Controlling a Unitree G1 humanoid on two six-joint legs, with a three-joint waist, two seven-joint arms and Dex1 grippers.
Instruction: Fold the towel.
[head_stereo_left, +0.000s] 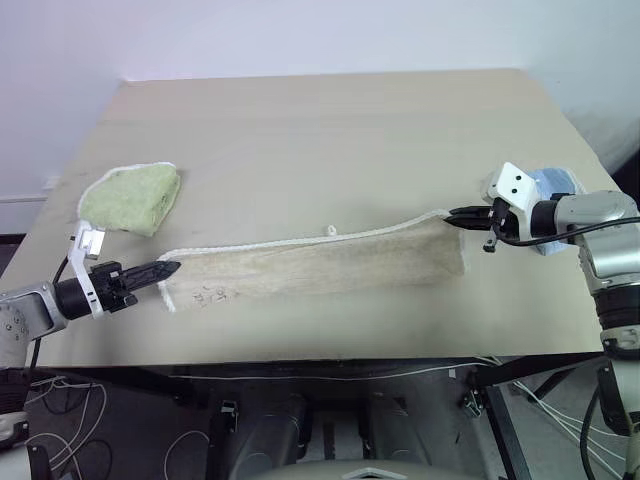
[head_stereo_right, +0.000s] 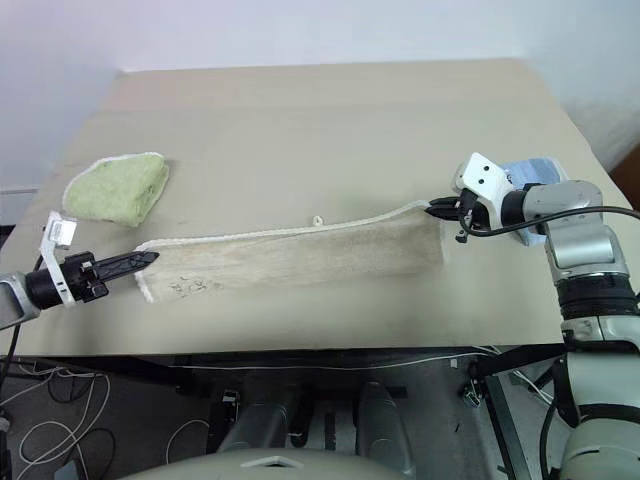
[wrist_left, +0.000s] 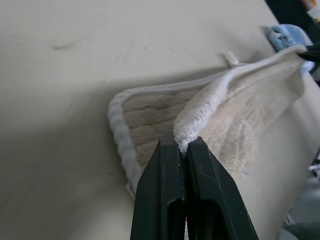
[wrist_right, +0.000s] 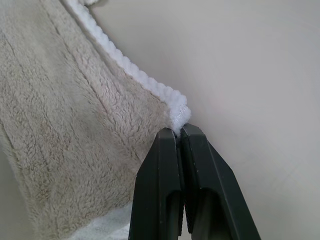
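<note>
The beige towel (head_stereo_left: 320, 265) with white stitched edging stretches as a long band across the front of the table, doubled over lengthwise, with a dark logo near its left end and a small loop on its far edge. My left gripper (head_stereo_left: 172, 267) is shut on the towel's left corner (wrist_left: 186, 137). At the right end, my right gripper (head_stereo_left: 453, 213) is shut on the other corner (wrist_right: 180, 116), held slightly off the tabletop. Both corners sit pinched between the black fingers in the wrist views.
A folded light green towel (head_stereo_left: 133, 198) lies at the table's left, behind my left gripper. A light blue cloth (head_stereo_left: 553, 186) sits at the right edge behind my right hand. The tan table (head_stereo_left: 320, 130) extends far back beyond the towel.
</note>
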